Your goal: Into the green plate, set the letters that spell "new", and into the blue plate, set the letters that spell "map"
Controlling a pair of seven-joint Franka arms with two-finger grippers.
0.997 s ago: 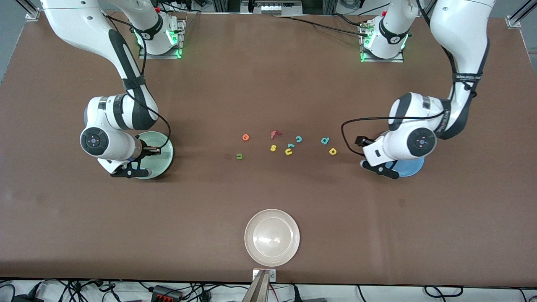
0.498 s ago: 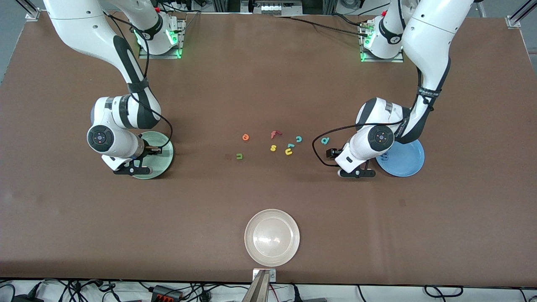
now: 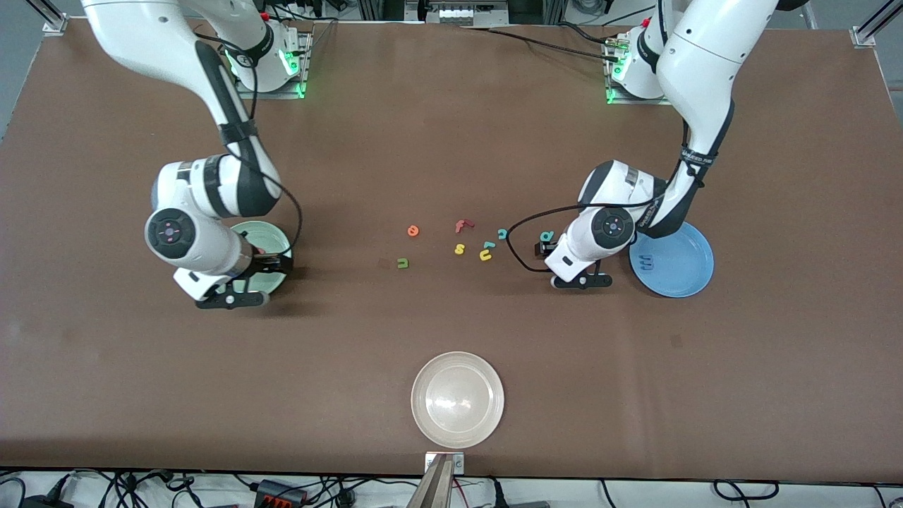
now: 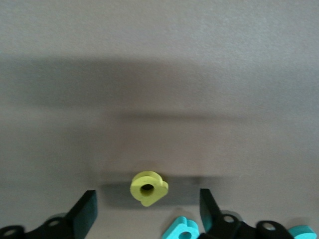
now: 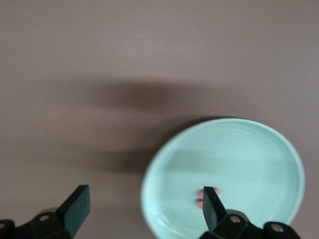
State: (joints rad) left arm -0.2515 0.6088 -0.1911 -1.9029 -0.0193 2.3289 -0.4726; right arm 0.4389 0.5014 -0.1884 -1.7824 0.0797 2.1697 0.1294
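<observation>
We hover our left gripper (image 4: 147,211), fingers spread wide and empty, directly over the small yellow round-bowled letter (image 4: 148,187), which sits centred between them on the brown table, just beside the round blue plate (image 3: 681,271). Our right gripper (image 5: 142,209), also wide, hangs over the mint-green plate (image 5: 259,149), partly hiding the pinkish-red letter (image 5: 202,196).

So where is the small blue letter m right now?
The small blue toy letter m lies in the round bright blue plate, toward the left arm's end of the table, beside the left end effector.
</observation>
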